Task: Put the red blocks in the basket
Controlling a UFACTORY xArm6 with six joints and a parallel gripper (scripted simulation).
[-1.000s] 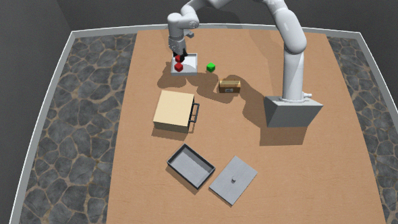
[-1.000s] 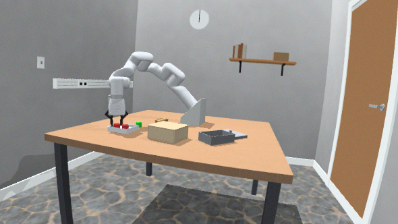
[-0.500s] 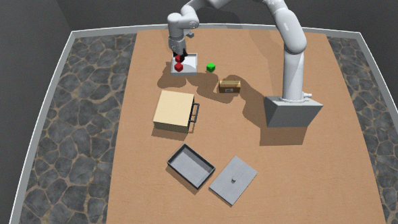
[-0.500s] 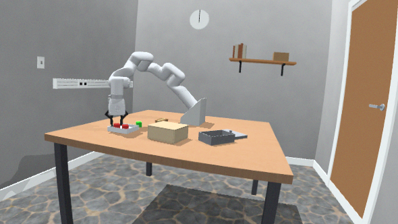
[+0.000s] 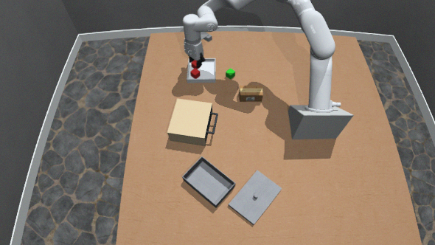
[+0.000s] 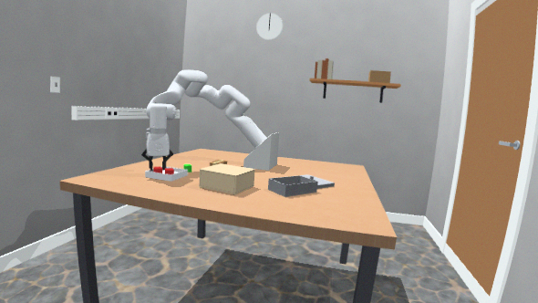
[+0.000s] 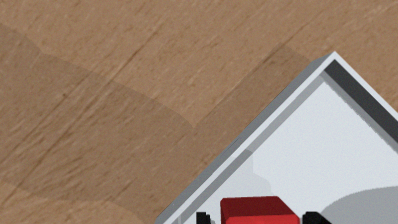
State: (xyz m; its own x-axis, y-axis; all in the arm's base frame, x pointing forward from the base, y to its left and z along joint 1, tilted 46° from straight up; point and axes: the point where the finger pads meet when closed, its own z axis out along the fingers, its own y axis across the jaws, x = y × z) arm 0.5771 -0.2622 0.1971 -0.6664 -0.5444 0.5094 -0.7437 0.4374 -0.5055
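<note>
The white basket (image 5: 209,72) (image 6: 152,175) (image 7: 305,135) holds two red blocks. One red block (image 5: 195,64) (image 7: 257,206) stands between the fingers of my gripper (image 5: 196,61) (image 6: 158,168) (image 7: 257,218), which is open, with a gap on each side in the wrist view. The other red block (image 5: 195,73) (image 6: 169,171) lies beside it. The light wooden cabinet (image 5: 191,116) (image 6: 223,179) has its handle close to its front; its drawer looks shut. The metal box (image 5: 209,181) (image 6: 292,186) is uncovered and looks empty. Its lid (image 5: 254,206) (image 6: 325,182) lies on the table beside it.
A green block (image 5: 230,73) (image 6: 187,168) stands on the table right of the basket in the top view. A small brown box (image 5: 251,94) (image 6: 218,162) with a label lies between the basket and the arm's grey base (image 5: 320,123) (image 6: 264,157).
</note>
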